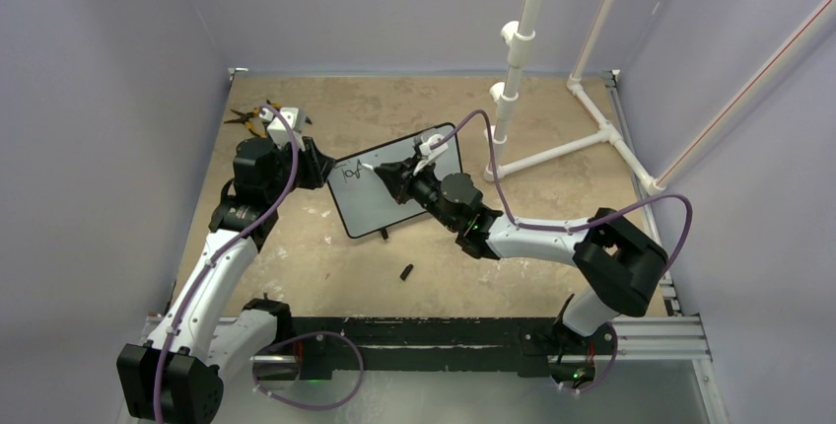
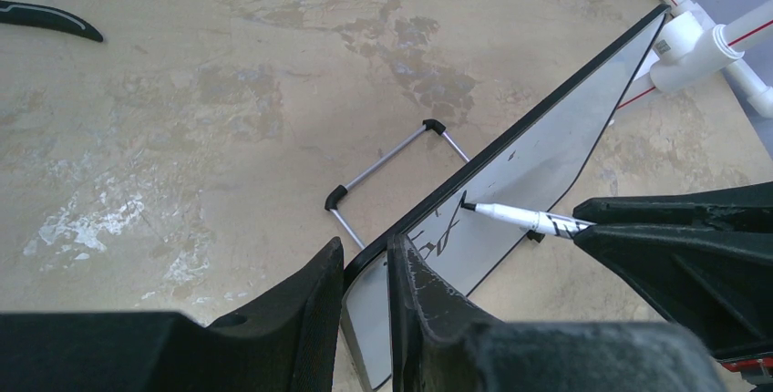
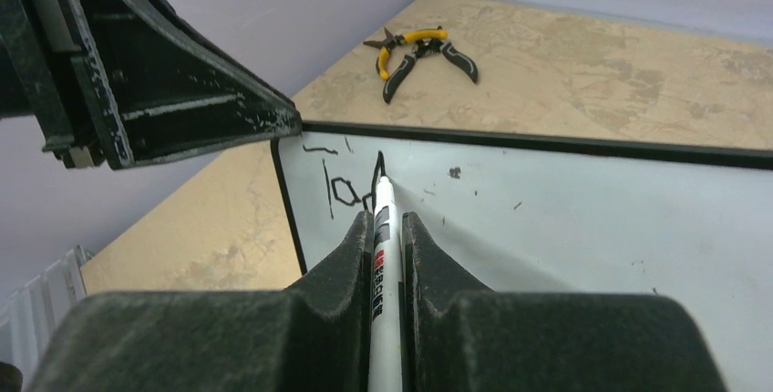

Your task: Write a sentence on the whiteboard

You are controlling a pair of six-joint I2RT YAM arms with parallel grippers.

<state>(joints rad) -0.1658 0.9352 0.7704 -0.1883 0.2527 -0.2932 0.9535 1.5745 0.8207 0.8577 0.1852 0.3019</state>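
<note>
Black on white, found only the opening strokes of the sentence (image 3: 342, 190) (a "T", an angular "o" and one further upright stroke) near the corner of the whiteboard (image 1: 380, 209) that lay toward the left arm. Found the whiteboard near the middle of the tan table (image 1: 325, 276), tilted up off the surface, with its wire stand (image 2: 390, 162) on the back side.

Reached to it from the left with the left arm, bent at the elbow, forearm angled inward. Pinched the board's black frame at that corner with the left gripper (image 2: 365, 260), one finger on each face, jaws drawn close on the thin edge.

Extended the right arm low across the table from the right, forearm roughly level, wrist turned toward the board's face. Clamped a white marker (image 3: 384, 228) in the right gripper (image 3: 387, 221), jaws closed snugly on the barrel, barrel in line with the fingers. Set the black tip against the writing surface just beside the last stroke.

Noted a small black piece (image 1: 406, 271) on the table between the board and the arm bases, yellow-handled pliers (image 3: 419, 50) well apart at the far left corner, and a white pipe frame (image 1: 513, 79) at the far right.
</note>
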